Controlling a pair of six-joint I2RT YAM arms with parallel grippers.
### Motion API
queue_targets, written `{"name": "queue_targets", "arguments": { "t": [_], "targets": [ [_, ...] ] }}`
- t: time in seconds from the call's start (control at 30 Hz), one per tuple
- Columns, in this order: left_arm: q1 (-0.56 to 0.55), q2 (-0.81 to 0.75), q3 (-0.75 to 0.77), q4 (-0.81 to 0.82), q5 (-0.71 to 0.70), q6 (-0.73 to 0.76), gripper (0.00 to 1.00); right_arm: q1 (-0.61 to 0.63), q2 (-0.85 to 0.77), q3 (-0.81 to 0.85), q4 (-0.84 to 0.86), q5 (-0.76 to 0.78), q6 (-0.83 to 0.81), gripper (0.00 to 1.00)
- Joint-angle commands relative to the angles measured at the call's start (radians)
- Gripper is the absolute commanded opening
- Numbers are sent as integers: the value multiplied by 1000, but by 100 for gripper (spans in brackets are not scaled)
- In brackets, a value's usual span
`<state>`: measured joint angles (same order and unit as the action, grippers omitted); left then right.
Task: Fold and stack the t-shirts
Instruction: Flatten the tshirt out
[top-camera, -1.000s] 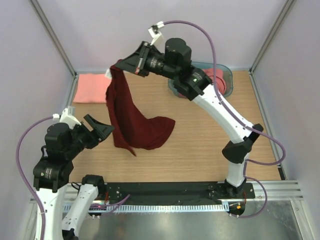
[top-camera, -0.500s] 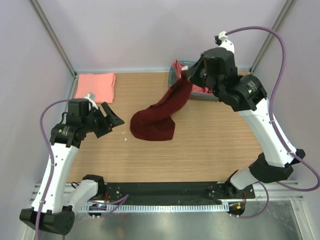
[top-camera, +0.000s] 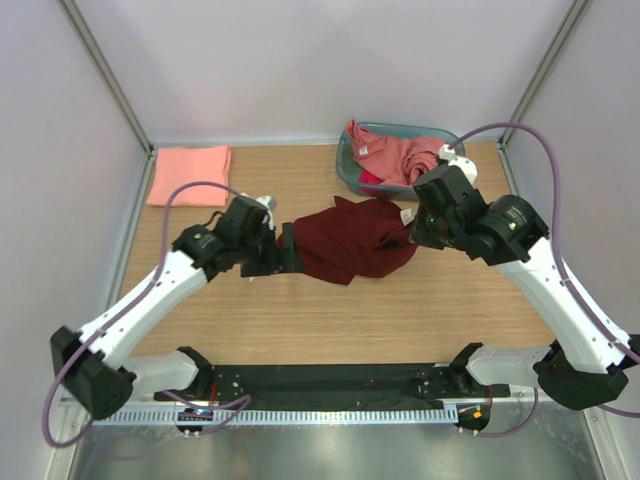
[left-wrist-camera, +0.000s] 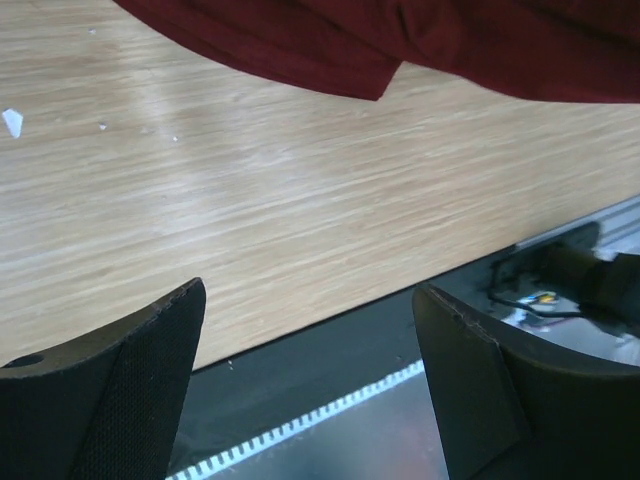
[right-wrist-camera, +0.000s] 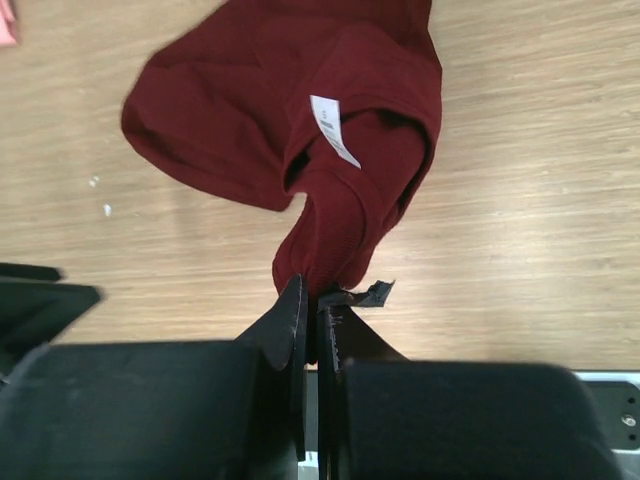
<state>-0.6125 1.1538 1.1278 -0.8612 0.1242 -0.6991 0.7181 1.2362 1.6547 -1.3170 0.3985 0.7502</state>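
The dark maroon t-shirt (top-camera: 350, 240) lies crumpled in the middle of the table. My right gripper (top-camera: 413, 226) is at its right end, shut on a bunched edge of the cloth (right-wrist-camera: 318, 290). A white label (right-wrist-camera: 333, 128) shows on the maroon t-shirt (right-wrist-camera: 230, 110). My left gripper (top-camera: 287, 250) hovers well above the table at the shirt's left edge, open. In the left wrist view only table shows between its fingers (left-wrist-camera: 160, 340), and the maroon t-shirt (left-wrist-camera: 450, 40) lies beyond them. A folded salmon t-shirt (top-camera: 188, 175) rests at the back left.
A teal-blue basket (top-camera: 345, 172) at the back right holds more pink t-shirts (top-camera: 400, 155). The black base rail (top-camera: 330, 380) runs along the near edge. Small white specks (right-wrist-camera: 100, 195) lie on the wood beside the shirt.
The right arm swung the maroon t-shirt from back left across to the right and lowered it onto the table. The left arm reached in to the shirt's left edge and its jaws widened.
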Motion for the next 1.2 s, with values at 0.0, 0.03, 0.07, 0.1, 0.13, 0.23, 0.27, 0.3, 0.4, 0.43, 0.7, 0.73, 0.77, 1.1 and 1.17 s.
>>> {"name": "queue_targets", "arguments": {
  "t": [0.0,0.03,0.07,0.1,0.13,0.23,0.27,0.3,0.4,0.43,0.7,0.73,0.77,1.1,1.17],
  "targets": [
    [-79,121,9,73,-133,55,85,3,-5,40,48,48,46,1],
    [-84,153,10,82,-171,50,83,3,5,57,45,65,44,1],
    [-84,232,10,115,-176,50,80,1,12,92,30,104,44,1],
    [-84,272,21,123,-176,62,75,1,28,111,22,115,41,1],
    [-85,321,45,131,-181,70,72,0,32,128,16,125,40,1],
    [-86,477,92,142,-198,79,72,1,23,155,-1,141,34,1],
    [-84,503,116,161,-184,75,72,0,16,145,-2,143,35,1],
    [-85,553,125,172,-184,67,72,-2,8,139,-4,143,40,1],
    [-84,627,187,177,-227,52,73,-2,-17,114,-14,143,60,1],
    [-84,648,202,172,-233,55,73,-2,-33,106,-13,143,66,1],
    [-78,810,290,163,-255,66,71,-3,-67,96,-28,171,67,1],
    [-76,837,303,162,-252,69,71,-5,-69,97,-31,174,64,1],
    [-72,848,308,159,-253,73,70,-5,-72,97,-33,174,66,1],
    [-66,848,262,174,-215,89,12,-3,-78,82,-59,198,58,1],
    [-66,776,228,162,-231,92,0,-3,-76,89,-71,207,58,1]
  ]
}}
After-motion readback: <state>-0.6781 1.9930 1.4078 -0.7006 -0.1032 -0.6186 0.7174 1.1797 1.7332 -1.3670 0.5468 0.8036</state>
